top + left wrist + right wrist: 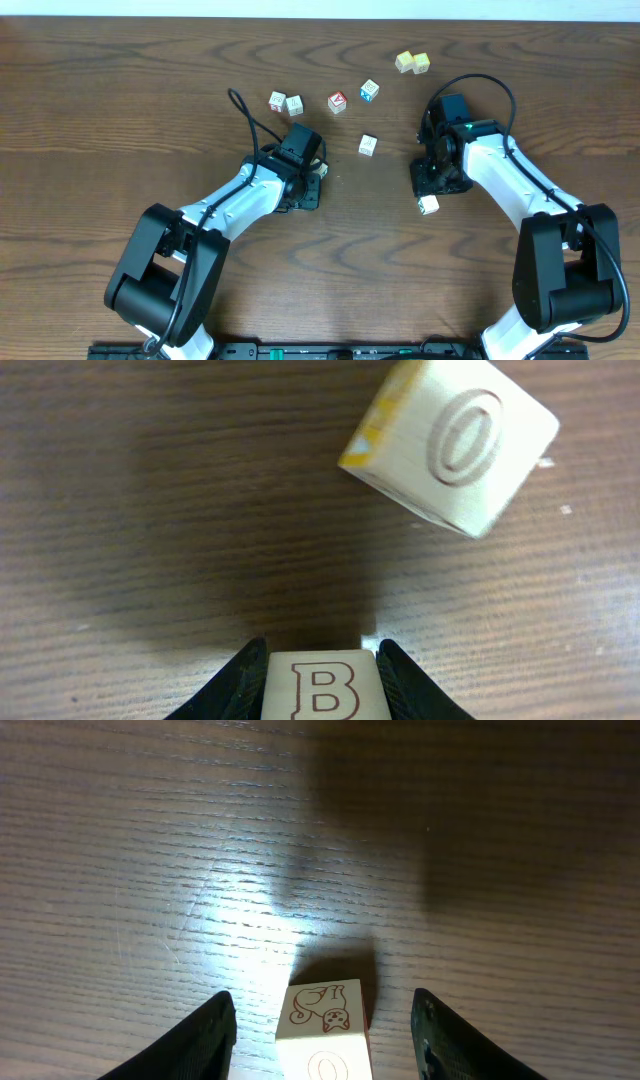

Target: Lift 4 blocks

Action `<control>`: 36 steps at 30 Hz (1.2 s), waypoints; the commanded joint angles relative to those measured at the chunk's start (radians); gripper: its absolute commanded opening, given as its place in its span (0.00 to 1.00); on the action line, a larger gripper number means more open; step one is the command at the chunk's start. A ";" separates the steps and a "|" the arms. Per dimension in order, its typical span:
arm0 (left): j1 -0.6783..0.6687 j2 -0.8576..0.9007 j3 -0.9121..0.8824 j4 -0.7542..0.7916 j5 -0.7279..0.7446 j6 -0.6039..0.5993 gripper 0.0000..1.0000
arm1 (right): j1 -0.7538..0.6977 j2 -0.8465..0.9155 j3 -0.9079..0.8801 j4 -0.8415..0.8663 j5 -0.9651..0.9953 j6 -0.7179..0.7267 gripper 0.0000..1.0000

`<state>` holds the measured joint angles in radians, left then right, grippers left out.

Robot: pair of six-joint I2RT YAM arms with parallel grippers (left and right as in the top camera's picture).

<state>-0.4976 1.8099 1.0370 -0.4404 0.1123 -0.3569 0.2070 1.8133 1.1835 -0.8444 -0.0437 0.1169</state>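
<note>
B-marked block (325,686) between the jaws

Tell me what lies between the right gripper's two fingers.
A pale block with a small animal drawing sits on the table between them, touching neither finger; the right gripper is open. The right wrist view shows it.

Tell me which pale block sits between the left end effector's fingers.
The block lettered B, pinched by the left end effector; the ring-marked block lies apart on the table, untouched.
</note>
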 commanded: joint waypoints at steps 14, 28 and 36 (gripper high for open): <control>0.001 0.000 -0.013 -0.041 0.088 0.002 0.34 | 0.006 0.011 -0.002 0.014 0.009 -0.006 0.54; 0.002 0.000 -0.012 -0.053 0.134 0.076 0.51 | 0.006 0.011 -0.002 -0.008 0.009 0.009 0.55; 0.033 -0.018 0.044 -0.099 0.131 0.055 0.56 | 0.006 0.011 -0.002 -0.027 0.009 0.009 0.56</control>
<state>-0.4892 1.8099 1.0393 -0.5125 0.2379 -0.2913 0.2070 1.8133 1.1835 -0.8635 -0.0437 0.1211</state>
